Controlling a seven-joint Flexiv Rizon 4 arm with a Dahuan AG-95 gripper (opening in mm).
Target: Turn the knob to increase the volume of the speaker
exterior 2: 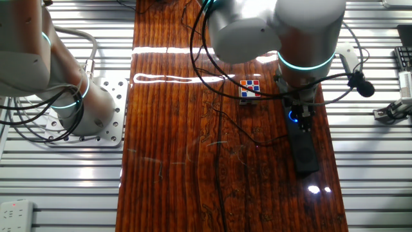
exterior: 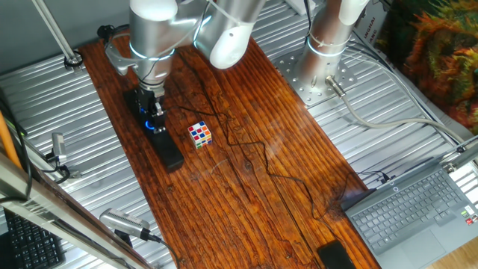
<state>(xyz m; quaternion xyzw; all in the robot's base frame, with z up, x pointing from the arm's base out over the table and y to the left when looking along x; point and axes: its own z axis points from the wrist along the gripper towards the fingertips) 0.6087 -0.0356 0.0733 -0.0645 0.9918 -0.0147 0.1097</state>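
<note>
The speaker is a long black bar lying on the wooden table near its left edge; in the other fixed view it lies near the right edge. The knob glows blue on the bar and is mostly hidden by my fingers; its glow also shows in the other fixed view. My gripper points straight down on the knob, with its fingers closed around it. It also shows in the other fixed view.
A multicoloured puzzle cube sits just right of the speaker. A thin black cable runs across the table. A small black device and a laptop are at the near right. A camera lies off the table's left.
</note>
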